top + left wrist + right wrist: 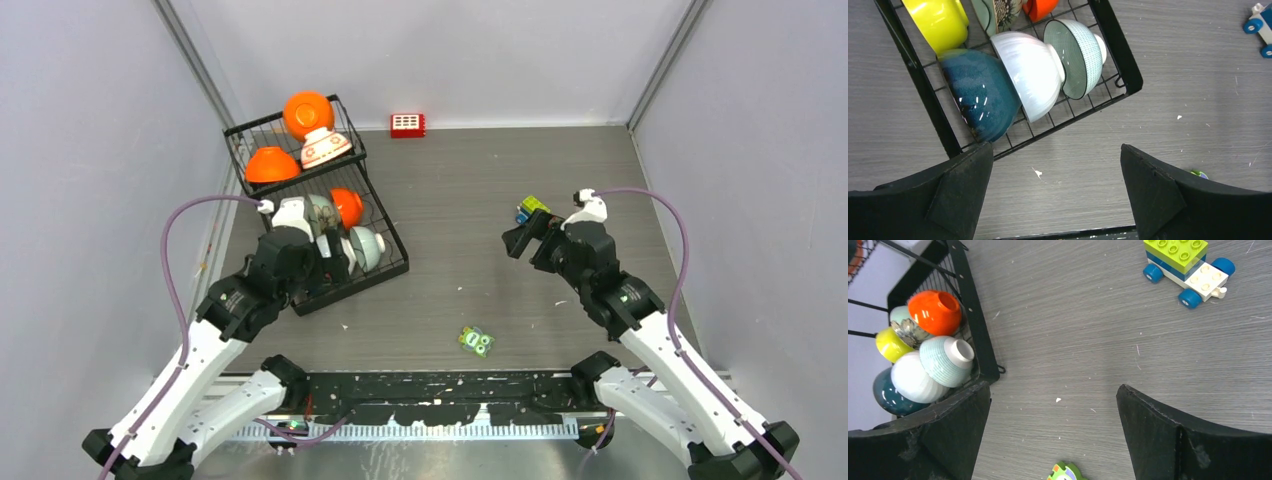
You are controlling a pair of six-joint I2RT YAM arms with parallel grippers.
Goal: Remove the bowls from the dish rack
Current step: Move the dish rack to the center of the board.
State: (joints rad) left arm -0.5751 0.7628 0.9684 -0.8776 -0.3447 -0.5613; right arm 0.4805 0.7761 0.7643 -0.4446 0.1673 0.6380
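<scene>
Grey wood-grain table [450,270], pale lavender walls [450,50] around it. At the far left I see the dish rack [1118,47], with three bowls [308,112] in its far section and six in the near one. One red gridded block [407,124], one toy car [532,209] and one green figure [476,341] lie loose. My left gripper [1056,160] hovers over the rack's near corner with its jaws apart. My right gripper [1053,395] hangs over the table, jaws apart and holding nothing.
</scene>
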